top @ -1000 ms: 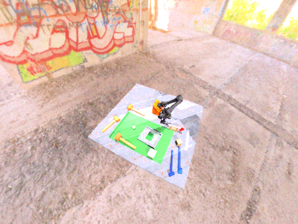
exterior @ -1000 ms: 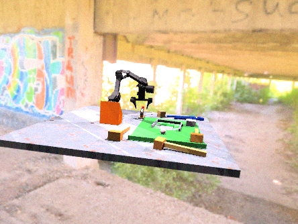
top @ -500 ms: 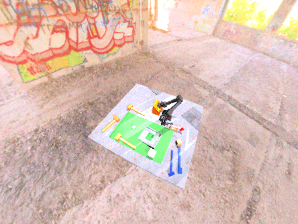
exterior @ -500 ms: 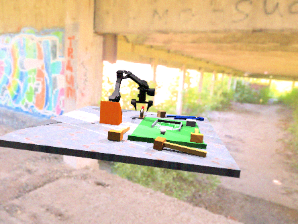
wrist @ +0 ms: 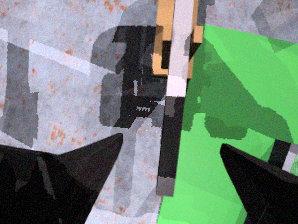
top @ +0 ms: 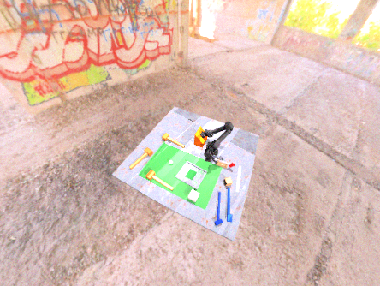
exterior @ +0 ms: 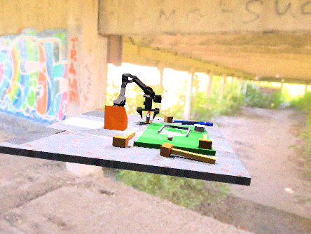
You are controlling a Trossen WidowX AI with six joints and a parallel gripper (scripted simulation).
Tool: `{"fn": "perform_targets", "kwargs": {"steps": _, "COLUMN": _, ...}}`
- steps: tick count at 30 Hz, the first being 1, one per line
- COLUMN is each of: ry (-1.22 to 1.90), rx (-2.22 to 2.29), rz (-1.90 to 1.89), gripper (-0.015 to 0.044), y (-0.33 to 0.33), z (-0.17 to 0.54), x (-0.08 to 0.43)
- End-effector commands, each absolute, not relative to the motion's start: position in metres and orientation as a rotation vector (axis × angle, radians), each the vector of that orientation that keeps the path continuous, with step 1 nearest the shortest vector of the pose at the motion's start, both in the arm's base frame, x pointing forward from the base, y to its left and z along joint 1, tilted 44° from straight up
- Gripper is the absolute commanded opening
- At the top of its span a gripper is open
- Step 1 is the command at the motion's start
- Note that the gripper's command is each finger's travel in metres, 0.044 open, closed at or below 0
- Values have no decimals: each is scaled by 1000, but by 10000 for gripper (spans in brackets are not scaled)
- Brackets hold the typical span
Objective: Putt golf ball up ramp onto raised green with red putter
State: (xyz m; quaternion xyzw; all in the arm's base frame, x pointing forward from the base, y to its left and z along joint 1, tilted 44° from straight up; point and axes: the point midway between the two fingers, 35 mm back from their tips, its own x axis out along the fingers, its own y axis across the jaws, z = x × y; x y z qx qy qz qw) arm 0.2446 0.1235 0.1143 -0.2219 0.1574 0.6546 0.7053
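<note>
The red putter has a red head [top: 231, 164] [exterior: 149, 113], a pale shaft [wrist: 181, 55] and a dark grip [wrist: 171, 132]. It rests on a tan wooden cradle [top: 222, 163] [wrist: 164, 25] at the edge of the green mat. My gripper [exterior: 148, 117] [wrist: 170, 142] is open and empty, pointing down. In the wrist view its fingers stand on either side of the putter's dark grip, clear of it. The white golf ball [top: 170, 162] [exterior: 170, 137] lies on the mat. A small green square [top: 191, 174] sits inside the pale, railed ramp piece [top: 181, 173].
An orange pedestal [top: 199, 139] [exterior: 115, 118] carries the arm. Wooden mallets [top: 173, 140] [top: 139, 160] [top: 161, 180] lie around and on the mat. Two blue putters [top: 219, 205] [top: 228, 201] lie near a wooden block [top: 228, 182] [exterior: 168, 119]. A white block [top: 193, 195] sits on the mat.
</note>
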Motion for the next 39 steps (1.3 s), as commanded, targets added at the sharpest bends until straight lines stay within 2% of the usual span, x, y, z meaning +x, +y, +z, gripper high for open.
{"fn": "perform_targets", "kwargs": {"steps": 1, "ry": 358, "rx": -483, "rz": 1457, "gripper": 440, "y": 127, "z": 109, "x": 243}}
{"fn": "perform_targets", "kwargs": {"steps": 17, "ry": 356, "rx": -482, "rz": 1457, "gripper": 440, "y": 140, "z": 96, "x": 245}}
{"fn": "perform_targets", "kwargs": {"steps": 32, "ry": 344, "rx": -486, "rz": 1459, "gripper": 46, "y": 139, "z": 100, "x": 246}}
{"fn": "perform_targets", "kwargs": {"steps": 39, "ry": 344, "rx": -486, "rz": 1459, "gripper": 0, "y": 139, "z": 100, "x": 246}}
